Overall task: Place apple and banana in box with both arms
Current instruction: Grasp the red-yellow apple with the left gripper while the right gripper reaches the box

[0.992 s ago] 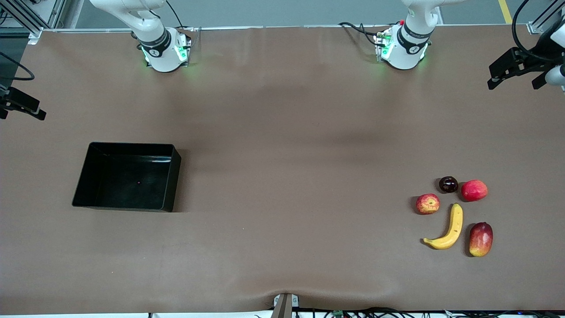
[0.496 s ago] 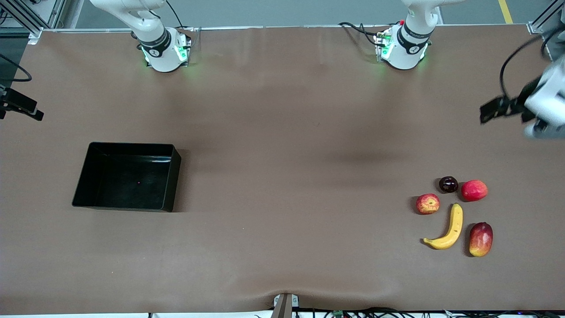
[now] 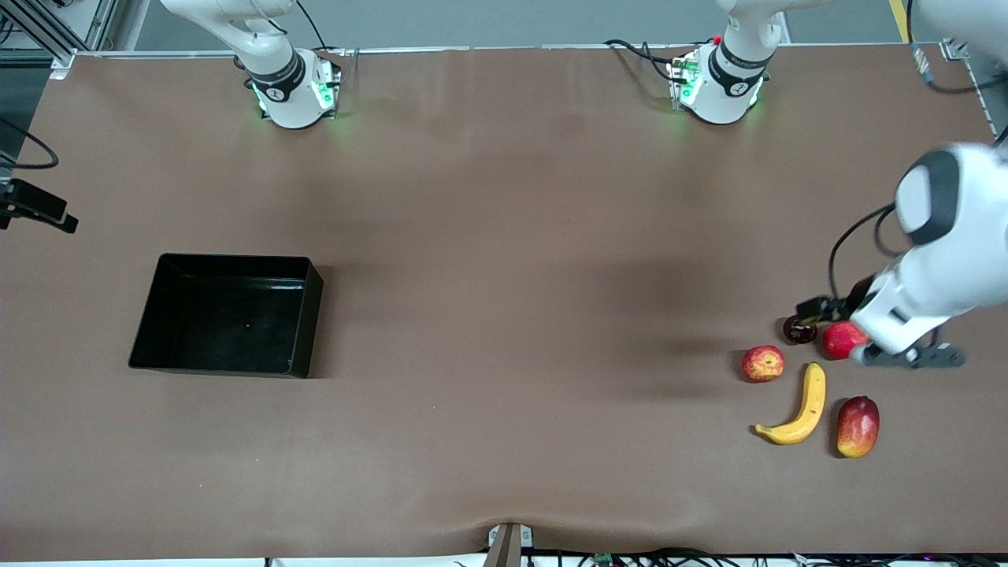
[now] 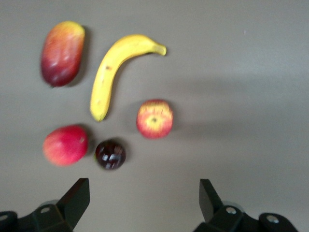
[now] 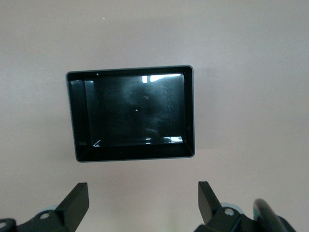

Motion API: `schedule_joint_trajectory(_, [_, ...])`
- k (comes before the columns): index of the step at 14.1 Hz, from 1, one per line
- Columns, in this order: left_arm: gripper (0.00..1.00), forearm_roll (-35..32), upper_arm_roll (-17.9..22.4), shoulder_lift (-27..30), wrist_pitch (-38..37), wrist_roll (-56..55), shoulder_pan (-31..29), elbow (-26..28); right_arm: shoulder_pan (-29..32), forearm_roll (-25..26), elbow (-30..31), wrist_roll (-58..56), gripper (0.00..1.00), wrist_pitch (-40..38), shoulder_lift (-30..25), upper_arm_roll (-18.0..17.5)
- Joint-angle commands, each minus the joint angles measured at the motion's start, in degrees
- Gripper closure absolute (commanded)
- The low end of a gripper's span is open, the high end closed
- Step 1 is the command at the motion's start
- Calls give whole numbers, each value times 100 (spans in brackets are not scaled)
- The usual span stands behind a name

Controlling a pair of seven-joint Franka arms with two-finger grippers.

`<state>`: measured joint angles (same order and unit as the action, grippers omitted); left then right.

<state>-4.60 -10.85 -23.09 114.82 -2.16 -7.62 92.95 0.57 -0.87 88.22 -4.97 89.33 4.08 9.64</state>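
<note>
The table (image 3: 504,315) is covered with a smooth, matte brown mat. At the left arm's end lies a cluster of fruit: the apple (image 3: 763,363), small, round, red with yellow streaks; the banana (image 3: 799,409), curved, smooth and yellow, just nearer the camera than the apple; an oblong red-yellow mango (image 3: 857,426) beside the banana; a plain red round fruit (image 3: 841,339); and a small dark glossy fruit (image 3: 799,331). The box (image 3: 228,313), a shallow black rectangular tray with glossy walls, sits empty at the right arm's end, well apart from the fruit.

The left gripper (image 4: 145,200) hangs over the fruit cluster, near the dark fruit and the red fruit, its black fingers spread wide and holding nothing. The right gripper (image 5: 143,203) hangs above the box (image 5: 133,113), fingers likewise wide and empty.
</note>
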Motion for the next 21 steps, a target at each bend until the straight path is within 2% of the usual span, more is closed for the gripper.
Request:
schedule_joint_trajectory(1, [0, -303, -5, -511, 505, 93, -29, -101, 328, 69, -235, -4, 0, -30, 462, -50])
schedule_joint_trajectory(5, [0, -480, -5, -1100, 1024, 84, -73, -111, 496, 87, -217, -4, 0, 57, 681, -50])
schedule_joint_trajectory(10, [0, -489, -5, -1532, 1569, -4, -100, -58, 654, -10, -191, -126, 0, 471, 1454, -59])
schedule_joint_trajectory(13, [0, -489, -5, -1532, 1570, -13, -100, 108, 838, -19, -173, -679, 0, 804, 1884, -59])
schedule_joint_trajectory(14, [0, -480, -14, -1515, 1561, -13, -109, 170, 952, -27, -130, -890, 0, 1179, 2034, -67])
schedule_joint_trajectory(17, [0, -480, -5, -1523, 1570, 22, -126, 258, 1015, -28, 422, -1120, 0, 2033, 2158, -67])
schedule_joint_trajectory(19, [0, -480, -14, -1515, 1561, 57, -117, 285, 1024, -45, 556, -1120, 0, 2246, 2280, -85])
schedule_joint_trajectory(20, [10, -489, -14, -1515, 1570, 75, -117, 285, 1024, -158, 573, -1120, 0, 2247, 2351, -85])
schedule_joint_trajectory(21, [23, -489, -14, -1523, 1570, 93, -117, 285, 1024, -377, 687, -1138, 0, 2264, 2378, -85])
